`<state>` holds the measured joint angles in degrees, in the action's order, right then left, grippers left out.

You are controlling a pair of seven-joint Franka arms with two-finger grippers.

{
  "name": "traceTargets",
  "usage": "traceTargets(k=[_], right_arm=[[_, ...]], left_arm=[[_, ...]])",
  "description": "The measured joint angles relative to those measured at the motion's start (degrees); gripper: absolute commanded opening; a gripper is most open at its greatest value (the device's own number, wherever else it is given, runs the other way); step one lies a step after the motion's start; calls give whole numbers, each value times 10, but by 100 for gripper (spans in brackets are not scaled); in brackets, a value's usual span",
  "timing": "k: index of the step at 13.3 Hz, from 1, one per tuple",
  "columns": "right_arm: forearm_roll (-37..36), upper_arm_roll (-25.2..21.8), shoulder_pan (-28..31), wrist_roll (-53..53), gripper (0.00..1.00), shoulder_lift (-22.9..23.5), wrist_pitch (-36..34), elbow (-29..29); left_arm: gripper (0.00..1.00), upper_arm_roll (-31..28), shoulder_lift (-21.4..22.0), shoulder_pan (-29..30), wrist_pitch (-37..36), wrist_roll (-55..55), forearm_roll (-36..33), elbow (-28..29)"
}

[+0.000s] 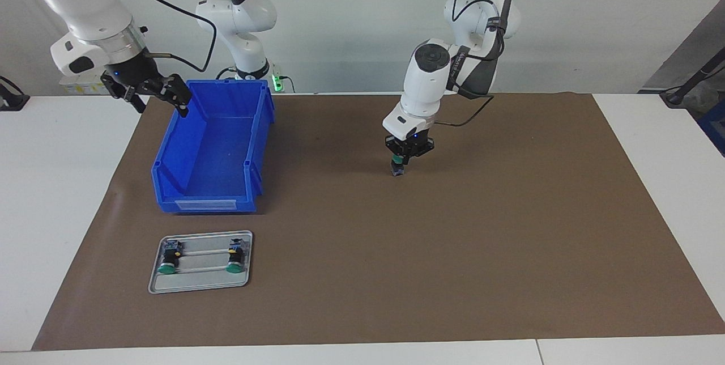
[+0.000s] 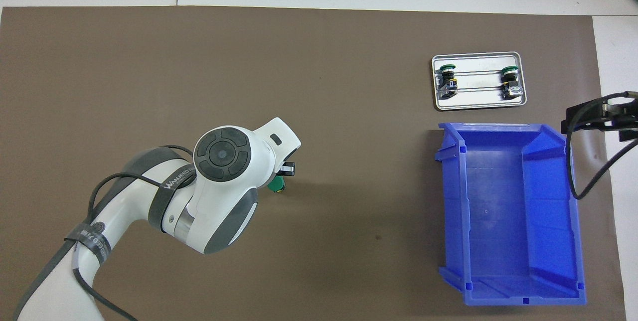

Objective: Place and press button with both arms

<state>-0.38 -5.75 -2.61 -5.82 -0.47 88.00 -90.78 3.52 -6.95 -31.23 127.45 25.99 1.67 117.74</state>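
Observation:
A green-capped button (image 1: 398, 169) stands upright on the brown mat near the table's middle. My left gripper (image 1: 403, 161) is shut and sits right on top of it, its fingertips down at the green cap. In the overhead view the left wrist covers only a little of the button (image 2: 277, 186), and most of the green cap shows. My right gripper (image 1: 154, 97) hangs open and holds nothing. It is by the blue bin's side farthest from the robots, at the right arm's end of the table, and that arm waits.
A blue bin (image 1: 170, 183) stands empty on the mat toward the right arm's end. Farther from the robots than the bin lies a small metal tray (image 1: 198, 285) with two more green-capped buttons (image 1: 167, 258) lying on their sides.

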Motion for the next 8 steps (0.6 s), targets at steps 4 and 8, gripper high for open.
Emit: traceTargets(k=[4, 8], right_arm=[[0, 0, 0, 0, 100, -2, 0, -3], [0, 0, 0, 0, 100, -3, 1, -4]], left_arm=[[1, 0, 0, 0, 29, 0, 0, 22], [1, -1, 2, 0, 51, 0, 0, 34]])
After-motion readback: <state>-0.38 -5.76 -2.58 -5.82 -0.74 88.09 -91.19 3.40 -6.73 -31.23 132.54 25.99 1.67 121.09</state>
